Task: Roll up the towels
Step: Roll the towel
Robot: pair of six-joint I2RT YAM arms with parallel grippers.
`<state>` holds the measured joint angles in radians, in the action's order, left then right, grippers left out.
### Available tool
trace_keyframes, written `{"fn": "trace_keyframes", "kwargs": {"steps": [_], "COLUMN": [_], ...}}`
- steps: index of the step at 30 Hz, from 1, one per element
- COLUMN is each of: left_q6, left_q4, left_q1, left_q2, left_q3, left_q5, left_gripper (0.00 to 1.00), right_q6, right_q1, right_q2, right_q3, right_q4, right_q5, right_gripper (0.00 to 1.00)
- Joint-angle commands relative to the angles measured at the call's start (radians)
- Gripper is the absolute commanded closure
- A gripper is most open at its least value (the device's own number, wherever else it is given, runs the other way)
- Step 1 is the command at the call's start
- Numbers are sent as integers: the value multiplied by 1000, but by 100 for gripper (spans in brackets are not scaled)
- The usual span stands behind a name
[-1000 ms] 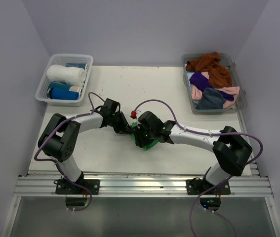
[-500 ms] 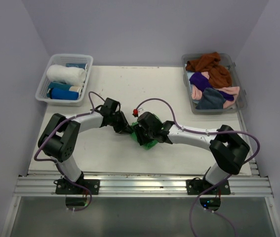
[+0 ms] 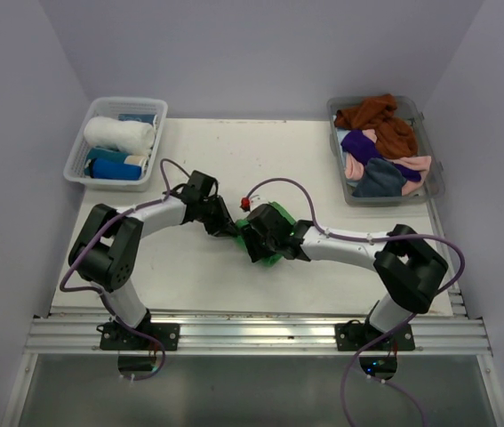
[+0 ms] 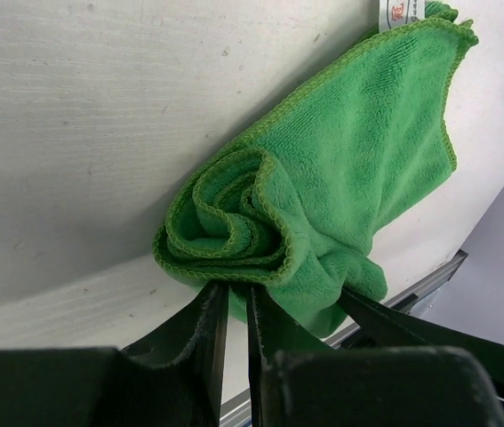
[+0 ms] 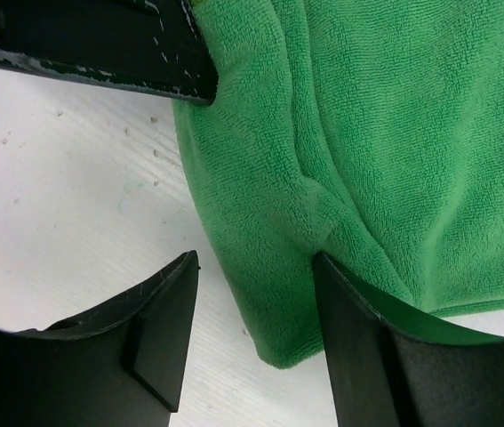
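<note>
Rolling the green towel (image 4: 340, 169) tightly is best done with the left gripper (image 4: 238, 292) pinched on its core and the right gripper (image 5: 256, 267) open, empty, astride the fold.

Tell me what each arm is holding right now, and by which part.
The left gripper pinches the green towel at its rolled end. The right gripper holds nothing; its jaws stand open astride the towel's edge.
</note>
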<state>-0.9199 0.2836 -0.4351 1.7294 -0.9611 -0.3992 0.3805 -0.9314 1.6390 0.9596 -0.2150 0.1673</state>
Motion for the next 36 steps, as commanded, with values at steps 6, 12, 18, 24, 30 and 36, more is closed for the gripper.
{"fn": "trace_keyframes", "kwargs": {"steps": [6, 12, 18, 24, 30, 36], "left_q6": [36, 46, 47, 49, 50, 52], "left_q4": [16, 19, 15, 17, 17, 19], "left_q1": [4, 4, 6, 6, 9, 12], "left_q2": [36, 82, 90, 94, 87, 87], "left_q3": [-74, -97, -97, -99, -100, -102], "left_q5": [34, 42, 42, 39, 37, 36], "left_gripper": [83, 83, 83, 83, 83, 83], "right_q6": [-32, -35, -57, -83, -141, -190], "right_q1": [-10, -12, -12, -12, -14, -41], "right_q2": [-20, -139, -145, -61, -13, -24], "right_q3": [1, -32, 4, 24, 21, 34], "right_q4": [-26, 34, 8, 8, 9, -12], "right_q5": [64, -28, -8, -9, 43, 89], "right_gripper": [37, 40, 44, 45, 40, 36]}}
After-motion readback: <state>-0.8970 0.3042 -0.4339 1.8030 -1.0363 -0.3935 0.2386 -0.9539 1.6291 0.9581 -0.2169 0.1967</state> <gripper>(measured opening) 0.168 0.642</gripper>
